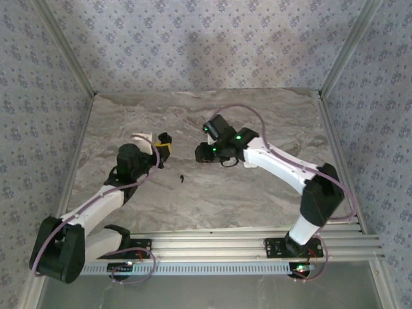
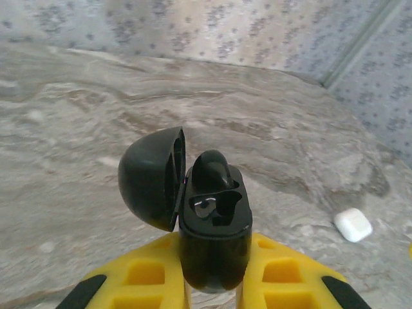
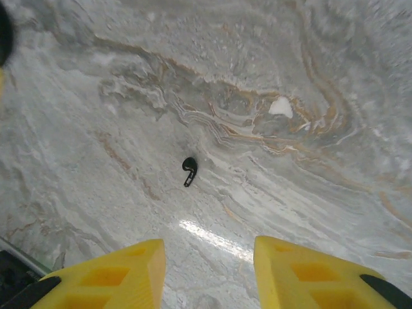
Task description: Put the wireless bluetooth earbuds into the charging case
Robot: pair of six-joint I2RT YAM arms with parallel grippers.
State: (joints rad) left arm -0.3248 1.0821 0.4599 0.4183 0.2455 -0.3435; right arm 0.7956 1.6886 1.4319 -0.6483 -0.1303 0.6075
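No readable text, labels, brands or numbers appear on anything in these views

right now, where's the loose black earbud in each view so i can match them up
top external: loose black earbud on the marble table near centre, between the arms.
right wrist: mid-frame, just above the open right pincer.
left wrist: faces the black case in the left pincer.
shared landmark: the right pincer, up-right of the bud in the top view.
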